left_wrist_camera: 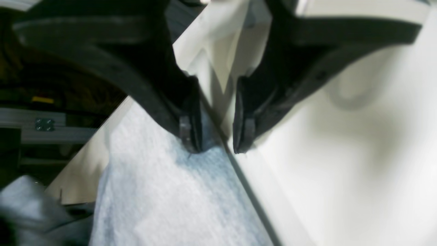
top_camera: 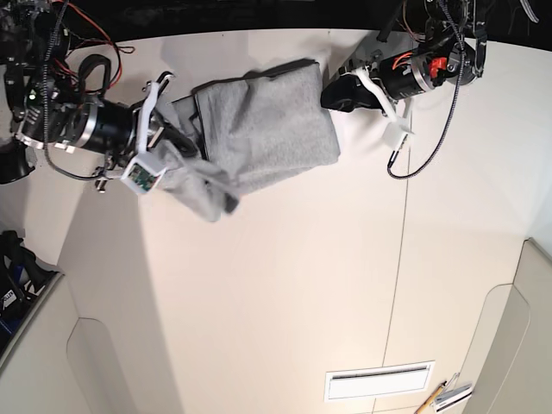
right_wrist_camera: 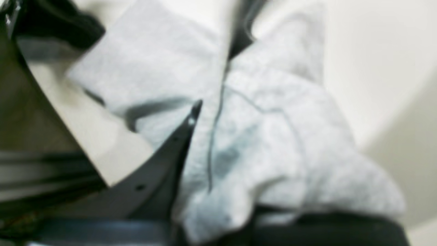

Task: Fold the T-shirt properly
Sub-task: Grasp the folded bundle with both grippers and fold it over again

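While the T-shirt [top_camera: 263, 129] lies bunched at the far end of the white table [top_camera: 285, 285], both arms sit at its edges. Left gripper [left_wrist_camera: 216, 145]: jaws parted, one fingertip [left_wrist_camera: 191, 136] touching grey fabric, the other over bare table; nothing clamped. Right gripper [right_wrist_camera: 218, 218]: blurred, a fold of cloth draped between its fingers, looks pinched on the shirt. Shirt corner hangs over the table top near the right arm [top_camera: 95, 125].
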You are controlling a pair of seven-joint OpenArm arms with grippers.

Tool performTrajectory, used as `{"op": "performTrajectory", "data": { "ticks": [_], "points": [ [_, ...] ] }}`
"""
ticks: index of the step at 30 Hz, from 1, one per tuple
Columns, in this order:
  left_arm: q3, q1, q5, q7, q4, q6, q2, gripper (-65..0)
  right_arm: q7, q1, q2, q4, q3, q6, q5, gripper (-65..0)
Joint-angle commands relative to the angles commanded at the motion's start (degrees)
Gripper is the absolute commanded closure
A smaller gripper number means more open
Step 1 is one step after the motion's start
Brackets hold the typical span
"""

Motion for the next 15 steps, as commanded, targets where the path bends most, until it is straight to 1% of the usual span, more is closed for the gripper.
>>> {"op": "performTrajectory", "data": {
  "ticks": [4, 6, 8, 9, 10, 11, 15],
  "points": [
    [0.00, 0.02, 0.04, 0.04, 0.00, 0.00, 2.49, -17.4, 0.09, 5.53, -0.04, -0.81, -14.82, -0.44, -8.26, 0.0],
    [0.00, 0.00, 0.02, 0.02, 0.00, 0.00, 2.73, -17.4, 1.11, 7.91, -0.11, -3.67, -21.11, -0.74, -10.08, 0.0],
    [-0.17, 0.00, 0.09, 0.09, 0.00, 0.00, 2.69, -17.4, 1.16, 9.81, -1.40, -7.69, -26.05, -1.33, -11.23, -21.0],
    [-0.17, 0.02, 0.09, 0.31, 0.00, 0.00, 2.71, -17.4, 1.42, 10.47, -2.34, -9.64, -27.93, -1.29, -11.74, -29.6],
    [-0.15, 0.02, 0.00, 0.70, 0.00, 0.00, 2.73, -17.4, 2.23, 11.10, -3.23, -11.28, -29.59, -1.31, -11.98, -35.2],
    [-0.15, 0.02, -0.02, 0.72, 0.00, 0.00, 2.73, -17.4, 2.84, 11.69, -4.15, -12.46, -30.88, -1.29, -11.98, -37.1],
    [-0.17, 0.02, -0.44, 0.74, 0.02, 0.00, 2.73, -17.4, 3.04, 12.79, -7.52, -12.90, -31.80, -1.29, -12.00, -37.1]
  ]
}}
